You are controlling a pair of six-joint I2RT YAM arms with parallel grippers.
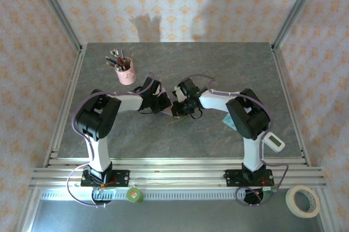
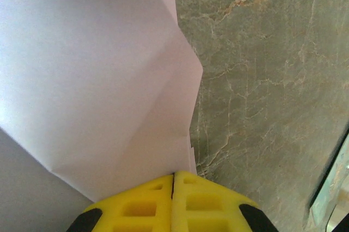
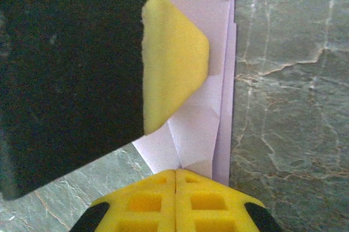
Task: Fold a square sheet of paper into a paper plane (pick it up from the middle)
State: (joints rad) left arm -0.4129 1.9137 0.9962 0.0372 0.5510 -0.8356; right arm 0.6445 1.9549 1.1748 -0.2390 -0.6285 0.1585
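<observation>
The pale lilac sheet of paper (image 2: 98, 79) is folded into several creased layers and lies on the grey table, with both grippers down at it. In the left wrist view my left gripper (image 2: 173, 174) is shut on the paper's near edge, yellow pads pressed together. The right gripper (image 3: 175, 171) is likewise shut on a folded corner of the paper (image 3: 202, 117). Just beyond it, the other arm's yellow pad (image 3: 174, 57) lies against the same sheet. From above, the left gripper (image 1: 163, 101) and right gripper (image 1: 182, 103) meet at mid-table and hide most of the paper. I cannot tell whether it has the paper plane's shape.
A pink pen cup (image 1: 126, 73) stands at the back left of the table (image 1: 218, 68). A teal-and-white packet (image 1: 229, 123) lies beside the right arm, with a white device (image 1: 274, 142) at the front right edge. A tape roll (image 1: 303, 200) sits off the table.
</observation>
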